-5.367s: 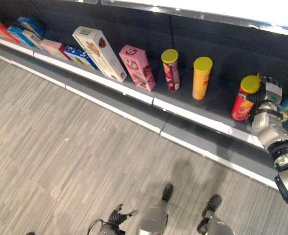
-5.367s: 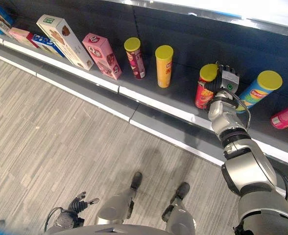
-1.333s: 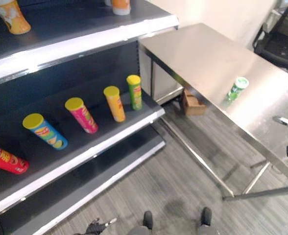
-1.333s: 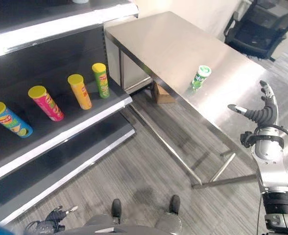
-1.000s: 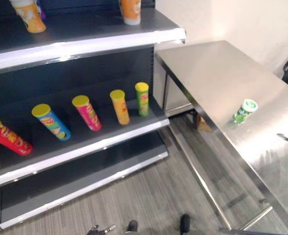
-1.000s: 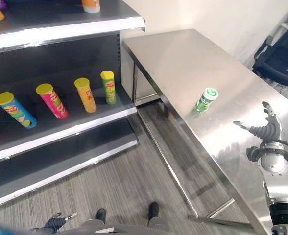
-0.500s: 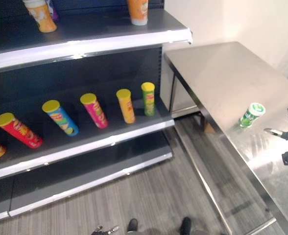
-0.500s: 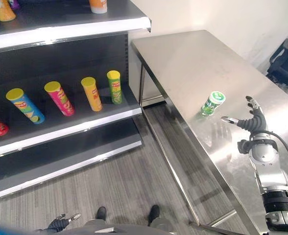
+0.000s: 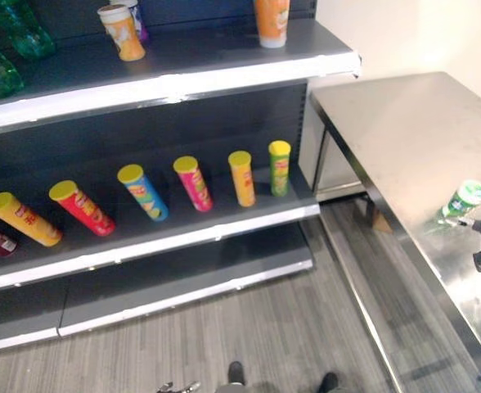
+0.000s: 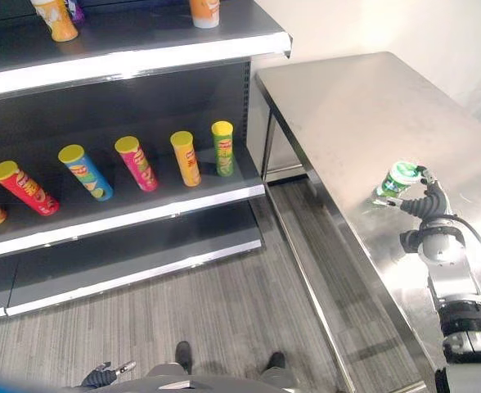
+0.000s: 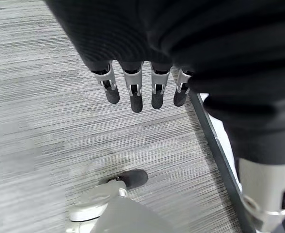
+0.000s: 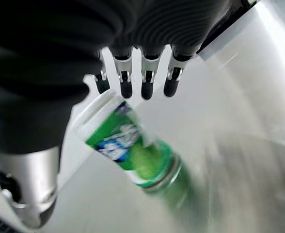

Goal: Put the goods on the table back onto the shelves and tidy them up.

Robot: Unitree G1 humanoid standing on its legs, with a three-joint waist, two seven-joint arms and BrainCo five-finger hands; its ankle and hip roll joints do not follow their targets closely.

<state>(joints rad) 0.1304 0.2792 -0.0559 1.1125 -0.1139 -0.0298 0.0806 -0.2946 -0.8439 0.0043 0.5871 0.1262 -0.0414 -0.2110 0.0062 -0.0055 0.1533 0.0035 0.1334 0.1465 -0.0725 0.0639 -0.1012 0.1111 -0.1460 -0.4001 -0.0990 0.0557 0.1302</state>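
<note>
A small green tub with a white lid (image 10: pixel 397 178) stands on the steel table (image 10: pixel 347 106) near its front edge. My right hand (image 10: pixel 427 205) has come up against it, open. Its straight fingers (image 12: pixel 147 82) reach past the lid and its thumb (image 12: pixel 31 194) sits on the other side of the tub (image 12: pixel 128 145). No finger curls round it. My left hand (image 10: pixel 101 375) hangs low over the floor with its fingers (image 11: pixel 135 94) straight and nothing in it.
The dark shelf unit (image 10: pixel 142 211) stands left of the table. Its middle shelf holds a leaning row of yellow-lidded tubes, from red (image 10: pixel 24 187) to green (image 10: pixel 222 147). Orange cups (image 10: pixel 54 18) stand on the top shelf. Grey floor lies below.
The camera has swung, so shelf and table shifted in view. My right hand has moved forward from a gap beside the green tub to right up against it.
</note>
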